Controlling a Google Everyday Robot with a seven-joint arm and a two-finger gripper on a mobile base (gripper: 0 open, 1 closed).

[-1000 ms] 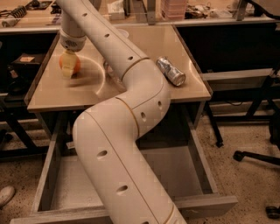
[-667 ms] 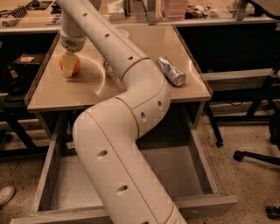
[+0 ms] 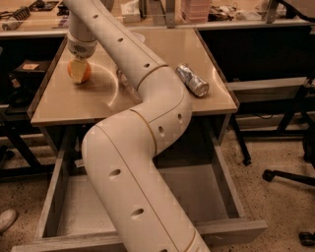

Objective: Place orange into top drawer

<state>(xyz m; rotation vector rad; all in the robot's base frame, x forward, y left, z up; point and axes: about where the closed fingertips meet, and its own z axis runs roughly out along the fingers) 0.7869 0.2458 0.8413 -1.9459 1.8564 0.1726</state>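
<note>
The orange (image 3: 84, 73) sits on the beige tabletop (image 3: 88, 106) near its left edge. My gripper (image 3: 77, 69) reaches down onto it from above, its pale fingers around the fruit. The top drawer (image 3: 216, 194) is pulled out wide below the table's front edge, grey with a flat bottom and low walls. My white arm crosses over the drawer and hides much of its middle and left.
A crumpled silver can (image 3: 193, 79) lies on its side at the table's right. A clear plastic bottle is mostly hidden behind my arm. Another desk with clutter (image 3: 206, 10) stands behind. A chair base (image 3: 290, 177) is on the floor at right.
</note>
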